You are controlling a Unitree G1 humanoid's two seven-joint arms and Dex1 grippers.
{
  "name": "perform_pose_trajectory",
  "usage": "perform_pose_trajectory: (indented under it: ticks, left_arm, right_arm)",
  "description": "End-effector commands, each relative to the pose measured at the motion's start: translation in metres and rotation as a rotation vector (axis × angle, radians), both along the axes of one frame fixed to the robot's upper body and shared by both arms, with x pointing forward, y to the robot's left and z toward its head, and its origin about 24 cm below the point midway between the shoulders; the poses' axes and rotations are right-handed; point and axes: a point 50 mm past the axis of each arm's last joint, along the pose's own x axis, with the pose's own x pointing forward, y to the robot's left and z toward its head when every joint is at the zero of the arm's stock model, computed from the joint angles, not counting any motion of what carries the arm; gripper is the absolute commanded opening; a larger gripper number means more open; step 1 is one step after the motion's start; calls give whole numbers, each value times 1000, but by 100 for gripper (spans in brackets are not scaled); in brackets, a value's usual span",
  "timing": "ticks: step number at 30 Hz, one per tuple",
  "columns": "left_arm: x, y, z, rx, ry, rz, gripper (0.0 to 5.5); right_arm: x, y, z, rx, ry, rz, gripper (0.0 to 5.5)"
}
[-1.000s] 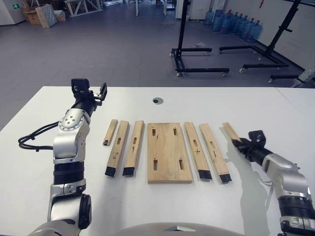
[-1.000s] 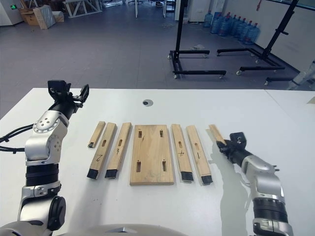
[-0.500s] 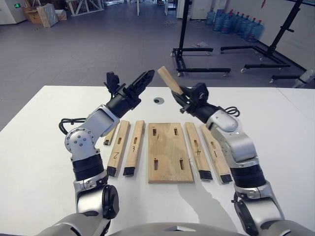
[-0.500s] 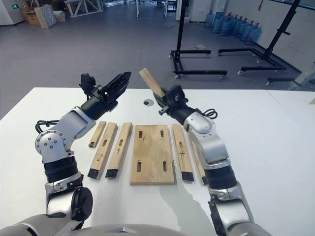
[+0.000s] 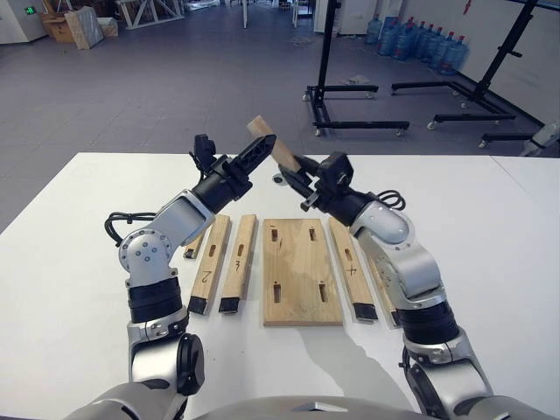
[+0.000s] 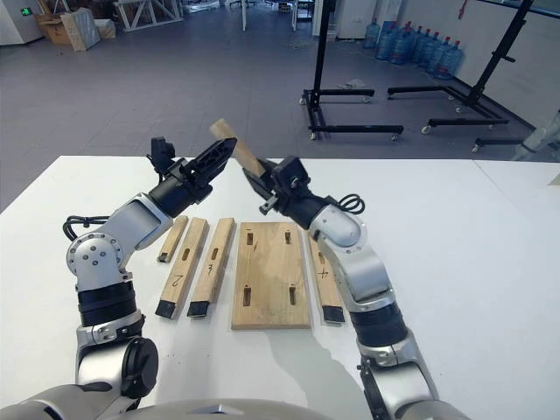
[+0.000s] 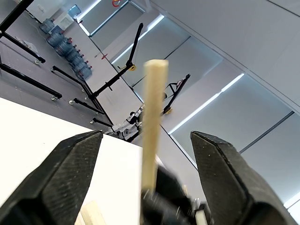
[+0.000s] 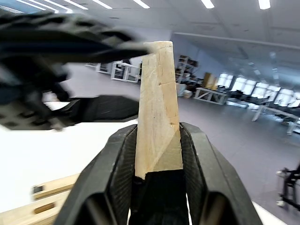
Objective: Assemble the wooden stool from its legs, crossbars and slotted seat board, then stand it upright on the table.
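My right gripper (image 5: 298, 171) is shut on a short wooden crossbar (image 5: 265, 138) and holds it in the air above the table's far middle, tilted up and to the left. The left gripper (image 5: 264, 147) is open, its two fingers (image 7: 70, 173) on either side of the crossbar's (image 7: 153, 131) free end, apart from it. In the right wrist view the crossbar (image 8: 158, 103) sits clamped between both pads. The slotted seat board (image 5: 300, 271) lies flat mid-table. Two legs (image 5: 208, 262) (image 5: 238, 262) and another short crossbar (image 5: 196, 236) lie to its left. Two more legs (image 5: 349, 267) (image 5: 381, 282) lie to its right, partly under my right arm.
A small round hole (image 5: 278, 178) sits in the white table (image 5: 70, 262) behind the parts. Black stands on wheels (image 5: 354, 105) are on the floor beyond the far edge. Bare tabletop stretches at the left, right and front.
The right gripper lifted the crossbar from the table's right side and carried it up and left. My left arm swung in to the middle, and its open fingers now straddle the bar's end.
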Motion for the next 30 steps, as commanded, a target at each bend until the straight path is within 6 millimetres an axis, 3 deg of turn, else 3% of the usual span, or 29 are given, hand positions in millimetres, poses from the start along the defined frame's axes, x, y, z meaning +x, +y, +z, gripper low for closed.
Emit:
perform_pose_trajectory:
  ticks: [1, 7, 24, 30]
  left_arm:
    - [1, -4, 6, -15, -14, -4, 346]
    - [3, 1, 4, -22, 4, 22, 346]
    - [4, 2, -3, 40, 34, 23, 63]
    - [7, 7, -4, 48, 44, 64, 39]
  right_arm:
    - [-5, 6, -7, -22, 19, 22, 129]
    - [-7, 6, -9, -15, 27, 20, 129]
    - [-11, 9, -8, -24, 28, 43, 129]
    - [-12, 8, -11, -28, 40, 50, 129]
